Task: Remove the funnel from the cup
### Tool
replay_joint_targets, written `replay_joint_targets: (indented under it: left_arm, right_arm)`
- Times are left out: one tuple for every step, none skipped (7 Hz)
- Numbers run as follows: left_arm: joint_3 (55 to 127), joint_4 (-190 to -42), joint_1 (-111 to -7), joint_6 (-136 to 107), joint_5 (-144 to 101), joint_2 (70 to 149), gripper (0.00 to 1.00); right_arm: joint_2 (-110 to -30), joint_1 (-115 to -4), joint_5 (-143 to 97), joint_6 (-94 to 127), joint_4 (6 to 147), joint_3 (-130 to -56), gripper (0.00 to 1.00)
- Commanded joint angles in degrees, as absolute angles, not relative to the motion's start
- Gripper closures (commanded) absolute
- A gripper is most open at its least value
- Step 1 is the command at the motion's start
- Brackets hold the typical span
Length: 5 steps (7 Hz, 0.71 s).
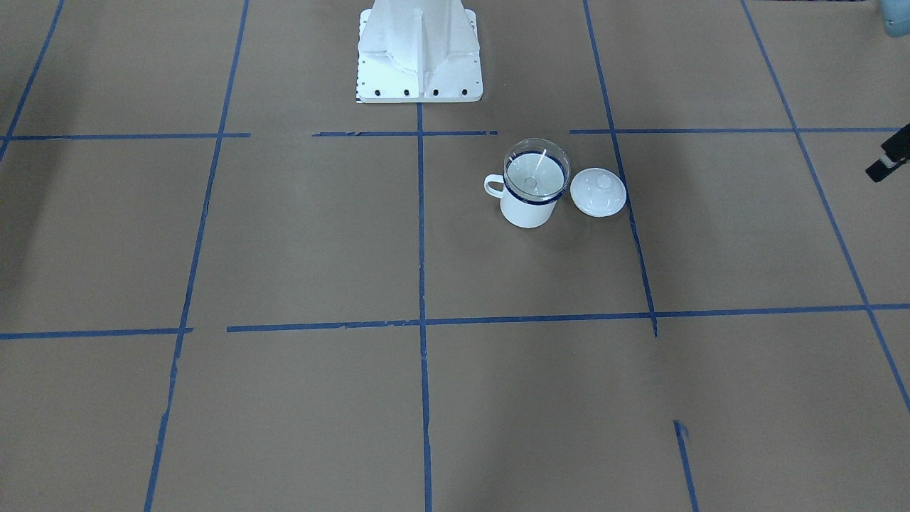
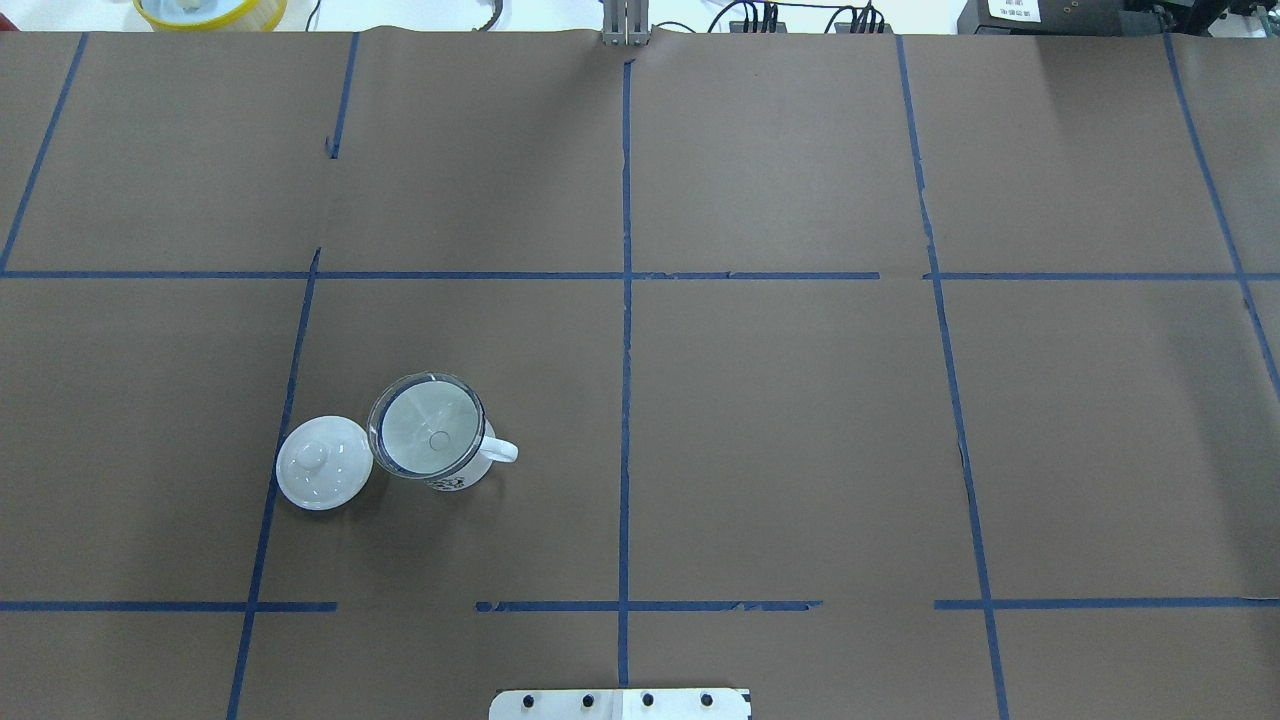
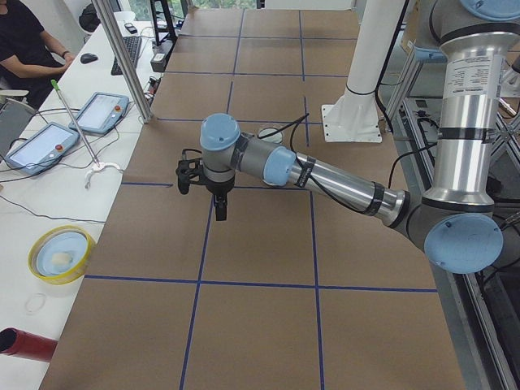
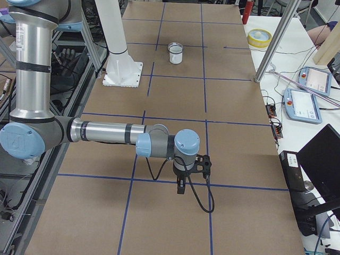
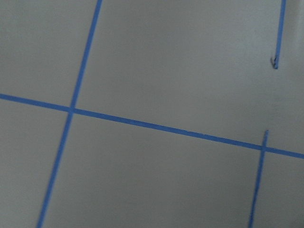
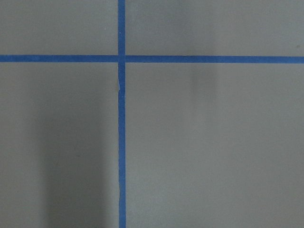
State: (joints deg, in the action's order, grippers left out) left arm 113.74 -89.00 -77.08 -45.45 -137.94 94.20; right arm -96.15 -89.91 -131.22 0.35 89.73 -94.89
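Observation:
The white enamel cup point(image 1: 527, 208) with a dark blue rim stands upright on the brown table, its handle toward the middle line. The clear funnel point(image 1: 537, 171) sits in its mouth, spout down. Both also show in the overhead view, the cup point(image 2: 462, 474) under the funnel point(image 2: 428, 428), and far off in the exterior right view point(image 4: 175, 54). My left gripper point(image 3: 220, 213) hangs high above the table's left end, away from the cup. My right gripper point(image 4: 180, 188) hangs over the right end. Both are open. Both wrist views show only bare table.
A white domed lid point(image 1: 598, 190) with a knob lies right beside the cup, also in the overhead view point(image 2: 323, 462). The white robot pedestal point(image 1: 419, 57) stands at the table's near edge. A yellow bowl point(image 3: 58, 253), tablets and an operator are off the table.

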Motion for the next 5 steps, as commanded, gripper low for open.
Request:
replay_joint_targets:
  left_arm:
    - [118.0, -88.3, -65.1, -67.6, -134.4, 101.7, 0.0]
    - [118.1, -88.0, -58.8, -76.6, -130.6, 104.8, 0.0]
    - [118.1, -85.3, -51.8, -84.6, -126.4, 107.8, 0.0]
    - [117.4, -80.6, -45.3, -87.4, -120.8, 112.6, 0.0]
    - [115.3, -77.6, -41.8, -90.9, -118.2, 116.7, 0.0]
  right_arm:
    - [-96.2, -89.9, -131.2, 0.4, 89.7, -94.9, 0.0]
    - [-96.2, -89.9, -131.2, 0.4, 89.7, -94.9, 0.0]
    - [-96.2, -89.9, -131.2, 0.4, 89.7, -94.9, 0.0]
    - [-96.2, -89.9, -131.2, 0.4, 89.7, -94.9, 0.0]
    - [-96.2, -89.9, -131.2, 0.4, 89.7, -94.9, 0.0]
